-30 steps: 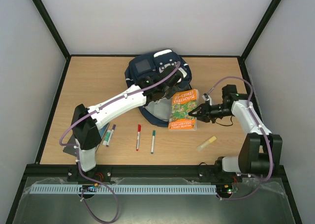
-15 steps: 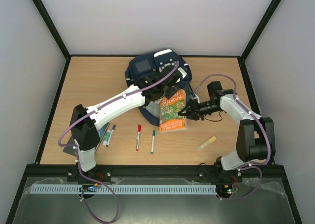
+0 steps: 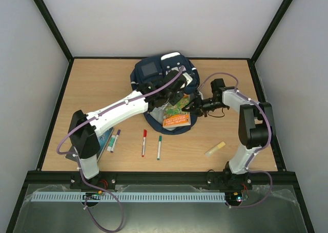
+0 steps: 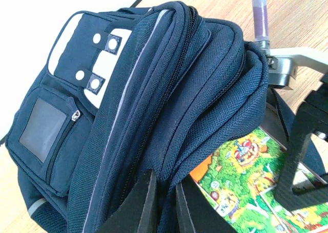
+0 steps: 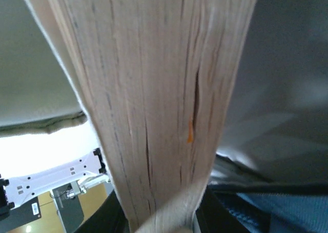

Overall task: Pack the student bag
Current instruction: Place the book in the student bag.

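On the near side of the student bag (image 3: 163,78), well apart from it, lie a purple-capped marker (image 3: 115,139), a red-capped marker (image 3: 144,142), a green-capped marker (image 3: 159,147) and a pale yellow stick (image 3: 215,149). None of them is touched, so by my reading they are left for later turns.

Closer to the bag, a paperback book (image 3: 177,114) with an orange and green cover lies tilted, its far part already under the bag's lifted front lip and its near part outside. The right gripper (image 3: 197,105), just to the right of the bag's mouth, has its fingers narrowly parted and clamped on the book's page edge. It likely grips that side so the book can go in spine-first.

The left gripper (image 4: 165,194) sits at the mouth itself, its fingers pressed together on a fold of the navy fabric by the zip. That pinch seems meant to hold the opening up so the book has room to slide.

The bag lies on the wooden table (image 3: 92,89) toward its far edge, its white-patched pocket facing up
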Controlling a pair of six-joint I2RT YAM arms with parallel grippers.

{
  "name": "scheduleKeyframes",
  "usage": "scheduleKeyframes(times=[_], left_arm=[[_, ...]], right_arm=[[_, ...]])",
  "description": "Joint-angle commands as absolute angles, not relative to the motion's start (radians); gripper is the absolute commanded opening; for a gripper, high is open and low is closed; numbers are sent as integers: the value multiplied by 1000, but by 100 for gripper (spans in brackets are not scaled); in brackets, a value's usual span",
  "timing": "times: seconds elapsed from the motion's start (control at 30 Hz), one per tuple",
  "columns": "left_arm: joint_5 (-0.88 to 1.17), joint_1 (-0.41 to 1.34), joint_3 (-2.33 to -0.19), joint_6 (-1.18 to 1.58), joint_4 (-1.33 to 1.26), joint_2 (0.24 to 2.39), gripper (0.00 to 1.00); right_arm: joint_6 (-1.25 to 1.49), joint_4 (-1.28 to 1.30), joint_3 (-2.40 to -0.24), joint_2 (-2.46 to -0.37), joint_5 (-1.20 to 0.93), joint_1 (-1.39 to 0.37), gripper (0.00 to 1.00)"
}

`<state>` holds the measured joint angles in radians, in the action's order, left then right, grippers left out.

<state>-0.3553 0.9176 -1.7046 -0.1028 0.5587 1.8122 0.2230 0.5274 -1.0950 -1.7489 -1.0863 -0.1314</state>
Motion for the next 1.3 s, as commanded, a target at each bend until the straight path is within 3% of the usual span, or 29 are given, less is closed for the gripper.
scheduleKeyframes(times=[0.0,0.33,0.53,0.8,1.27], left_arm=[[-353,920,-1716,-97,423,1735,2],[-357,920,-1704,-94,416,1734,2],[-372,920,-1678,-92,409,1731,2],[-361,912,-1654,-83,390,1719,2],[-282,881,-1596,-17,356,1681,2]], right_arm=[[224,503,-1151,-1802,-1116,-140,1],[201,539,-1209,-1917,-1055,-143,5],[181,561,-1216,-1895,-980,-147,35],[109,601,-1162,-1745,-781,-147,57],[-225,597,-938,-1390,-579,-159,58]])
